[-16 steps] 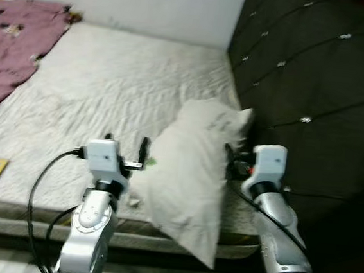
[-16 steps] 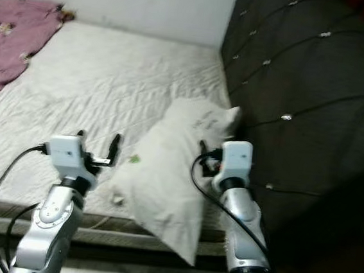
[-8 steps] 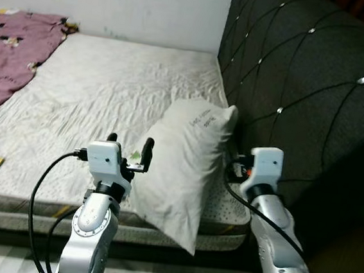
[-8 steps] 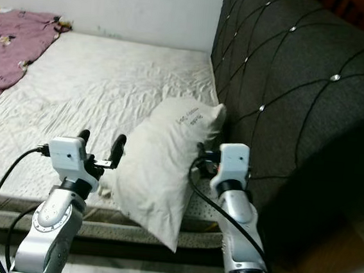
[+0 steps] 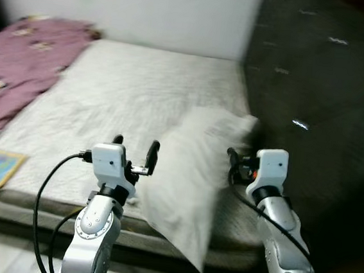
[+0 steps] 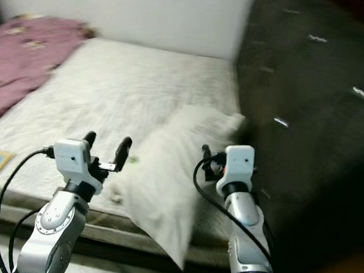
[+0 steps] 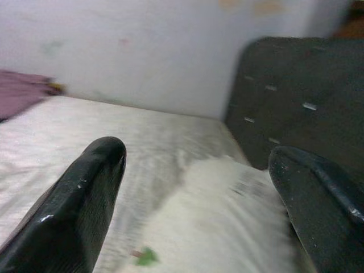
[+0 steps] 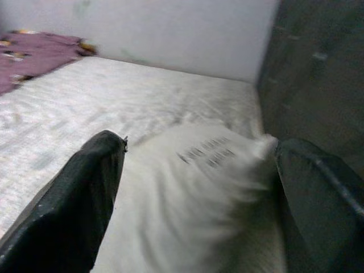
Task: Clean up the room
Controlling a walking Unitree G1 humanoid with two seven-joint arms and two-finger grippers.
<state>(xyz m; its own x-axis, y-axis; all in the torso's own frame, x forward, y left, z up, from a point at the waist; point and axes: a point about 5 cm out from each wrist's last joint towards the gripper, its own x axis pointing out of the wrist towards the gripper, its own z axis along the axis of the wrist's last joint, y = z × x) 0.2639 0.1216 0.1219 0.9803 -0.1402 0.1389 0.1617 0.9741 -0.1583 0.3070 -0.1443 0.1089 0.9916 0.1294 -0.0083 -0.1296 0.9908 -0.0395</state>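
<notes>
One white pillow [image 5: 194, 176] lies at the bed's [image 5: 122, 92] near right corner, overhanging the edge beside the dark headboard [image 5: 328, 92]. Left end effector [image 5: 134, 152] at its nine o'clock, right end effector [image 6: 206, 157] at three; both look spread wide, holding nothing, though blurred. Purple blanket [image 5: 22, 56] at ten o'clock.
</notes>
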